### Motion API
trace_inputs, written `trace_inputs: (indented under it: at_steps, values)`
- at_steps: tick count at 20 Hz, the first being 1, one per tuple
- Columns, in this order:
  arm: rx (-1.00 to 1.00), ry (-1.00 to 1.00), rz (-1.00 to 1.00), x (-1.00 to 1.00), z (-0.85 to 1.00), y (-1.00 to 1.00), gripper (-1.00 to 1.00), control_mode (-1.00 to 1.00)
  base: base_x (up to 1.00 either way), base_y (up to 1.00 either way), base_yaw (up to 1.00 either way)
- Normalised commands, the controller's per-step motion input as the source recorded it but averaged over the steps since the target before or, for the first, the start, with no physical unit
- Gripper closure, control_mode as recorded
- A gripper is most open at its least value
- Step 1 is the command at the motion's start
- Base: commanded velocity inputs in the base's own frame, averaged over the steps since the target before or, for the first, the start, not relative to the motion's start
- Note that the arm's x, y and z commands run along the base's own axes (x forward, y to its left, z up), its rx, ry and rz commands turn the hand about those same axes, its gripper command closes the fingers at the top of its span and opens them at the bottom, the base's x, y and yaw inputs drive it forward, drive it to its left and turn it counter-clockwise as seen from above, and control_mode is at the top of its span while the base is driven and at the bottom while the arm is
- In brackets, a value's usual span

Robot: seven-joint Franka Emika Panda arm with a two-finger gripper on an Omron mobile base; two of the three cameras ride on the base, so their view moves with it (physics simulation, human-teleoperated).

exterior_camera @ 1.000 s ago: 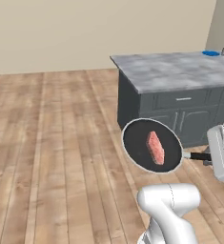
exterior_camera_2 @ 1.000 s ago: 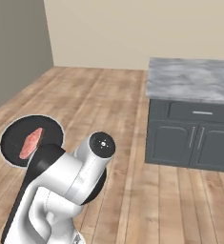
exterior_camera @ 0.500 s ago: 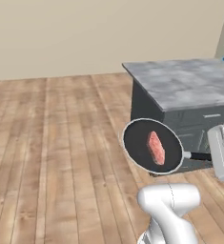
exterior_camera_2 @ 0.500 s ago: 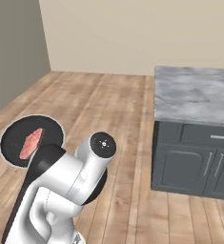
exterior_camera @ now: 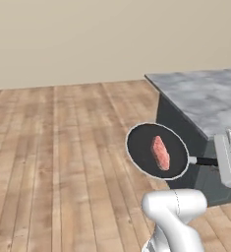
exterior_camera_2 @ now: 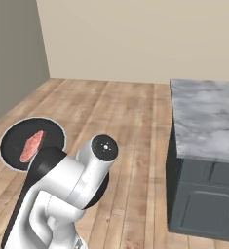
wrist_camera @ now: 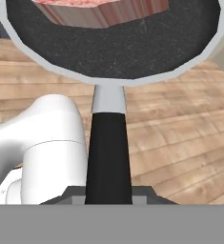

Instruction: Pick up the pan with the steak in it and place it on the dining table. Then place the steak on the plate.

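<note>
Carrying pan (exterior_camera: 157,150) level above wood floor (exterior_camera: 63,147), my jaws clamped on its handle (wrist_camera: 108,152). Steak (exterior_camera: 160,151) lying mid-pan. Dining table worktop (exterior_camera: 205,96) looms closer than second ago: base closing in, set-down not yet reachable.

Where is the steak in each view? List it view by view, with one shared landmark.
Left base view: steak right of centre.
Right base view: steak at left edge, mid-height.
Hand view: steak at top edge.
Shared landmark: the black pan it lies in.
</note>
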Motion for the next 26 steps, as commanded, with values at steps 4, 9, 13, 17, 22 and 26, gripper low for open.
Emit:
trace_inputs:
  at_steps: [4,9,13,17,22,26]
  values:
    - [0.0,0.0,0.0,0.0,0.0,0.0,1.0,1.0,1.0,0.52,0.0]
    - [0.0,0.0,0.0,0.0,0.0,0.0,1.0,1.0,1.0,0.5,0.0]
    - [0.0,0.0,0.0,0.0,0.0,0.0,1.0,1.0,1.0,0.49,0.0]
    - [0.0,0.0,0.0,0.0,0.0,0.0,1.0,1.0,1.0,0.5,0.0]
    - [0.0,0.0,0.0,0.0,0.0,0.0,1.0,1.0,1.0,0.49,0.0]
    - [0.0,0.0,0.0,0.0,0.0,0.0,1.0,1.0,1.0,0.47,0.0]
